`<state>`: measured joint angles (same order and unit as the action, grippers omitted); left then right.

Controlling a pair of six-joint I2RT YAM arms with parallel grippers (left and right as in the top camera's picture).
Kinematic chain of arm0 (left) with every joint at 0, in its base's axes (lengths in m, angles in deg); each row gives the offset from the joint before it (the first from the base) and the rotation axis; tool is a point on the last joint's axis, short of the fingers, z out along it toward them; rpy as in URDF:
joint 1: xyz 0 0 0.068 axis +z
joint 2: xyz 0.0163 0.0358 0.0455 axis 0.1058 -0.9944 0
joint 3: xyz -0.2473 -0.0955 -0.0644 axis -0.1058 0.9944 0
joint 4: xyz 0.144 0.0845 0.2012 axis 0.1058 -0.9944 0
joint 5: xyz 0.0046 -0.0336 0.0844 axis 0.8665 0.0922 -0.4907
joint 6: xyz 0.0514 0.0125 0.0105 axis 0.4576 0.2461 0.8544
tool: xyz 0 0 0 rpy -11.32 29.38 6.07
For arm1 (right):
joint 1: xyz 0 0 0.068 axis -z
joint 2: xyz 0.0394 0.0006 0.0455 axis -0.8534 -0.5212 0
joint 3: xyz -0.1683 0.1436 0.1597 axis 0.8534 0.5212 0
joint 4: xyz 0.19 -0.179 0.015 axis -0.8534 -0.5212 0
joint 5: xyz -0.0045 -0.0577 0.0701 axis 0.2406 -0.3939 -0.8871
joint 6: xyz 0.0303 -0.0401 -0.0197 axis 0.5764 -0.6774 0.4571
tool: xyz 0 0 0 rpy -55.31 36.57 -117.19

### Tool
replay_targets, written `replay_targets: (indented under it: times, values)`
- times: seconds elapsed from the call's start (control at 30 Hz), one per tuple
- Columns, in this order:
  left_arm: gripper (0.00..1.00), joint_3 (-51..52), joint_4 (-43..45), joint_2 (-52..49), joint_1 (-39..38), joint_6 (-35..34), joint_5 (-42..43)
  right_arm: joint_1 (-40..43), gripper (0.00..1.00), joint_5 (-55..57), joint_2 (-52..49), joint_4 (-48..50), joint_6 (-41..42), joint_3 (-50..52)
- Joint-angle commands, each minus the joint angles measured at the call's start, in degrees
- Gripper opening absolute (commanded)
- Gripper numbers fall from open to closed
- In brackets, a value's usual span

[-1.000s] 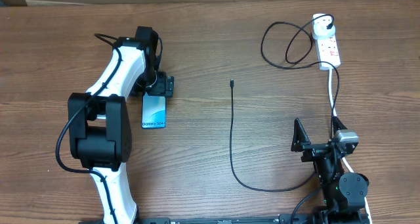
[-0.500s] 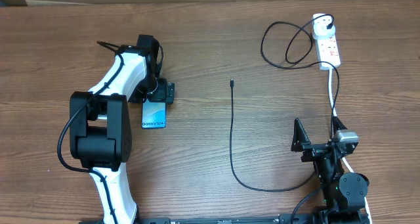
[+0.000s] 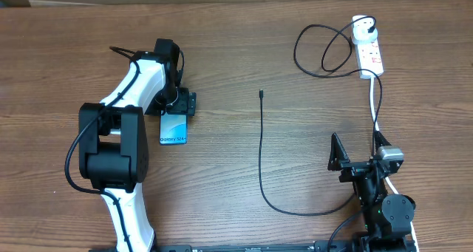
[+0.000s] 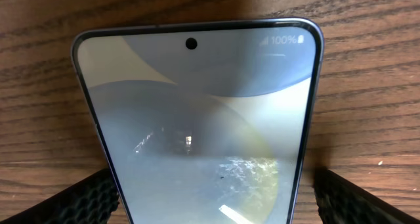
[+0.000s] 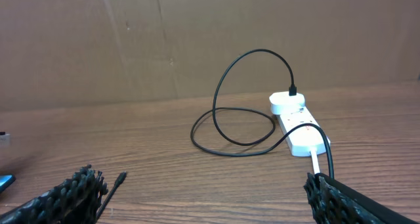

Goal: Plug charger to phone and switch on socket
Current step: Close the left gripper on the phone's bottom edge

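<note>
The phone [image 3: 174,128] lies flat on the wooden table, its teal screen lit. In the left wrist view the phone [image 4: 197,119] fills the middle of the frame. My left gripper [image 3: 177,104] is down over its far end, open. Its black pads [image 4: 85,198] stand either side of the phone, each with a narrow gap. The charger's black cable [image 3: 260,148] runs from its connector tip [image 3: 261,94] down the table's middle. It loops up to the white adapter [image 3: 362,32], which is plugged into the socket [image 3: 372,58]. My right gripper [image 3: 358,156] stands open near the front right, holding nothing.
The socket's white cord [image 3: 375,108] runs down toward my right arm's base. In the right wrist view the socket [image 5: 303,135], the adapter [image 5: 287,104], the cable loops [image 5: 243,119] and the connector tip [image 5: 121,178] lie ahead. A cardboard wall [image 5: 197,40] stands behind them.
My left gripper has come a little nearer along the phone and now covers more of its far end. The phone, the cable and the right arm have not moved.
</note>
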<state>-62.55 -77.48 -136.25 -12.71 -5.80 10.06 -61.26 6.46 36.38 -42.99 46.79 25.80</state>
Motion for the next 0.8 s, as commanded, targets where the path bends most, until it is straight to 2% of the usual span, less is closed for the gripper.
replay_targets:
  times: [0.0, 0.37, 0.6, 0.77]
  values:
    - [0.92, 1.05, 0.46, -0.61, 0.26, -1.03, -0.22, -0.26, 1.00, -0.09, 0.61, 0.39, -0.04, 0.59]
    - [0.86, 4.52, 2.01, -0.63, 0.28, -1.03, -0.44, -0.26, 1.00, -0.09, 0.61, 0.39, -0.04, 0.59]
    - [0.68, 4.90, 2.40, -0.63, 0.28, -1.05, -0.44, -0.26, 1.00, -0.09, 0.61, 0.39, -0.04, 0.59]
    - [0.66, 4.90, 2.43, -0.63, 0.28, -1.05, -0.46, -0.26, 1.00, -0.09, 0.61, 0.39, -0.04, 0.59]
